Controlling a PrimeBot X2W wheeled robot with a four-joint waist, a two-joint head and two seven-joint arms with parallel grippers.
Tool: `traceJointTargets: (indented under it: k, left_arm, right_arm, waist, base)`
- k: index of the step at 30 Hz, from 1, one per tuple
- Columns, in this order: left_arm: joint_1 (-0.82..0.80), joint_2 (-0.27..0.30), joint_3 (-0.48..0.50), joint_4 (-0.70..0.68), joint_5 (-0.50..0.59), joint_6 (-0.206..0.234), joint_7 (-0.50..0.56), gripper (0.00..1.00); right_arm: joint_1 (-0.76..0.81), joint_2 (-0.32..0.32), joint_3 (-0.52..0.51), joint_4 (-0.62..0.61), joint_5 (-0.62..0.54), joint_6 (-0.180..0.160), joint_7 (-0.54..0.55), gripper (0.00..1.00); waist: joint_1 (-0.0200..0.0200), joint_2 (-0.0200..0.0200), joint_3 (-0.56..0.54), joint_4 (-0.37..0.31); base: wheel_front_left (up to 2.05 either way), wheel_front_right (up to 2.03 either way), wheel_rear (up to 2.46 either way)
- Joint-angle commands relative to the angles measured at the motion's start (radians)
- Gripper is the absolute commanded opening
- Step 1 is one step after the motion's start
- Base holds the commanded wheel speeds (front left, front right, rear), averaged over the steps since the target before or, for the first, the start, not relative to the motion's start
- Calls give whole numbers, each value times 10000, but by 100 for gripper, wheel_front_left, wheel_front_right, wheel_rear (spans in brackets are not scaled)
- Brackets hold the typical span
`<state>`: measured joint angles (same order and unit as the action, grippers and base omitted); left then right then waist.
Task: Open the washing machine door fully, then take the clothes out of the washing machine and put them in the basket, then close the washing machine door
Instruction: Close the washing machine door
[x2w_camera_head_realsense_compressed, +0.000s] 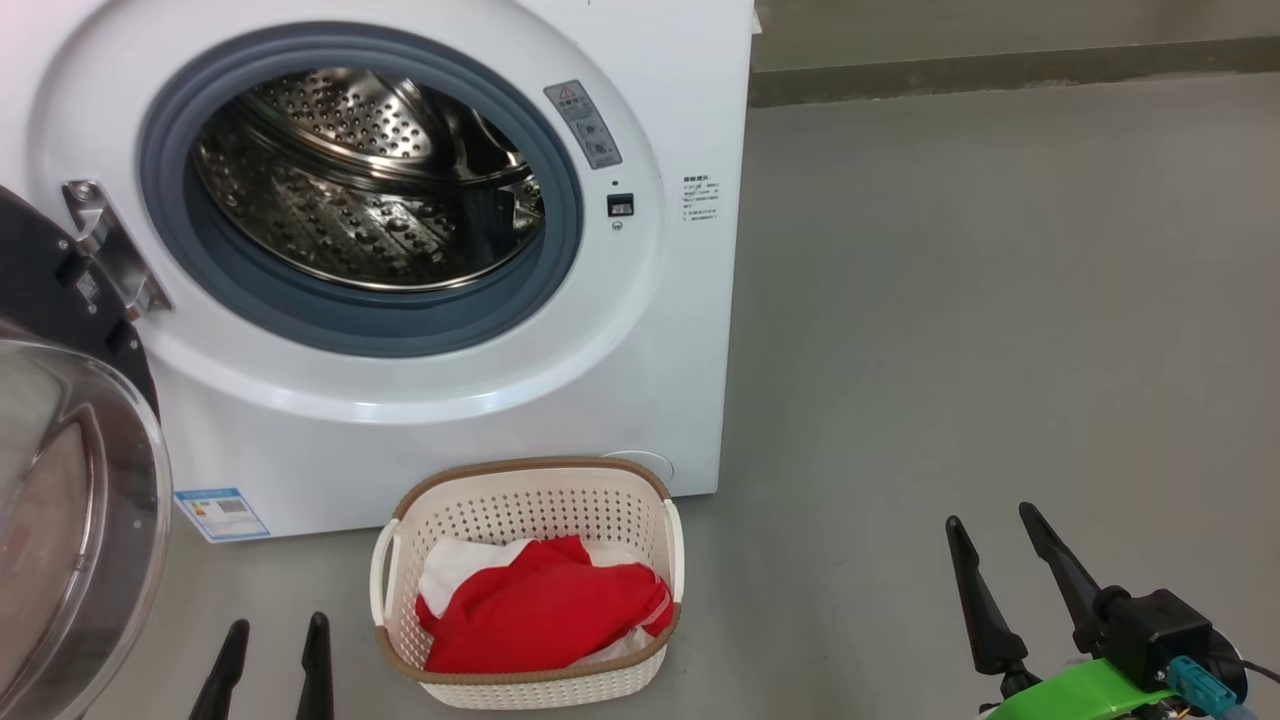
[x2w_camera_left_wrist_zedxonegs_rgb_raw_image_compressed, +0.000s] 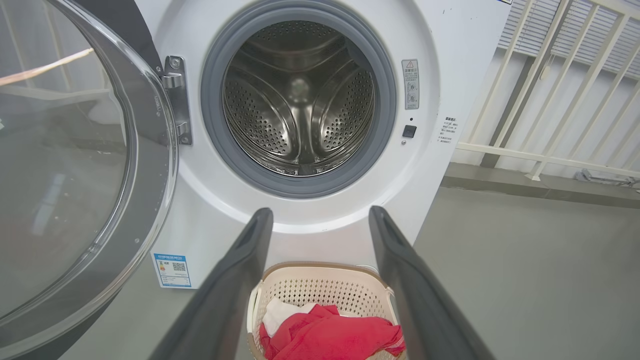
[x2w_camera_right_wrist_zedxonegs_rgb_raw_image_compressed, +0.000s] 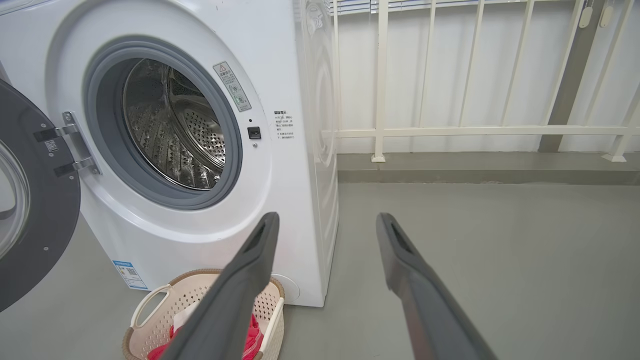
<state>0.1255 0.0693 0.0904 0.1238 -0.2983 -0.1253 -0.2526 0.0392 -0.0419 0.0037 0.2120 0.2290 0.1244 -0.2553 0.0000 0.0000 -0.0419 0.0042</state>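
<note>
Floor (x2w_camera_head_realsense_compressed: 1000, 300), smooth and grey, carries all we see: the washing machine (x2w_camera_head_realsense_compressed: 400, 420), its steel drum (x2w_camera_head_realsense_compressed: 370, 200) showing, the washing machine door (x2w_camera_head_realsense_compressed: 70, 520) swung wide on the left, and the basket (x2w_camera_head_realsense_compressed: 530, 467) just before its front, the clothes (x2w_camera_head_realsense_compressed: 540, 610) heaped inside. A white railing (x2w_camera_right_wrist_zedxonegs_rgb_raw_image_compressed: 475, 131) runs behind. Our left gripper (x2w_camera_head_realsense_compressed: 280, 622) and right gripper (x2w_camera_head_realsense_compressed: 990, 514) hover low, jaws apart.

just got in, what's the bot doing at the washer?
Laundry unloading, near the end. The washing machine door stands swung open to the left, the drum looks empty, and the clothes lie in the basket on the floor before the washing machine. Left gripper and right gripper are both open, holding nothing. Only closing the door is left.
</note>
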Motion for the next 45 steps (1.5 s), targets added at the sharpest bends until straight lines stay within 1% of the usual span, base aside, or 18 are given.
traceJointTargets:
  k: [1, 8, 13, 27, 28, 35, 45]
  left_arm:
    - [-249, 49, 347, -199, 159, -52, -91, 100]
    - [-295, 6, 413, -256, 195, -45, -91, 100]
    - [-265, -27, 509, -394, 226, -29, -91, 100]
    - [-122, -60, 668, -744, 530, 197, -91, 100]
    - [-122, -60, 668, -744, 530, 197, -91, 100]
    - [-55, -59, 701, -801, 601, 295, -91, 100]
    - [75, -27, 794, -969, 646, 407, -92, 100]
  right_arm:
    - [-241, -83, 222, -218, 67, 63, -65, 100]
    - [-252, -83, 350, -209, 86, 63, -65, 100]
    - [-250, -83, 486, -190, 125, 63, -65, 100]
    - [-495, -83, 992, -221, 218, 63, -65, 100]
    - [-495, -83, 992, -221, 218, 63, -65, 100]
    - [-420, -83, 1137, -233, 413, 63, -65, 100]
    - [-436, -83, 1361, -283, 643, 63, -65, 100]
  waist:
    - [0, 0, -2, 28]
    - [0, 0, -21, 440]
    - [0, 0, -21, 947]
    - [0, 0, -34, 2543]
    - [0, 0, -34, 2543]
    - [0, 0, -140, 3296]
    - [0, 0, -272, 4099]
  base:
    - [0, 0, 0]
    - [0, 0, 0]
    - [0, 0, 0]
    - [0, 0, 0]
    - [0, 0, 0]
    - [0, 0, 0]
    - [0, 0, 0]
